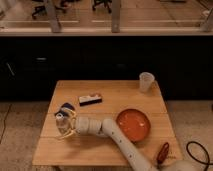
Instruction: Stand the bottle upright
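We see our arm (117, 137) reaching from the lower right of the frame toward the left, wrist (86, 126) level, our gripper (64, 125) at lower left, fingers open around the bottle (61, 121).

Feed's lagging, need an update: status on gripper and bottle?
Gripper at table's left, around small clear plastic bottle. Blue packet close behind.

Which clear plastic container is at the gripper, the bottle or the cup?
The bottle, at the table's left edge, right at the gripper. The cup stands alone at the far right corner, well away from the arm.
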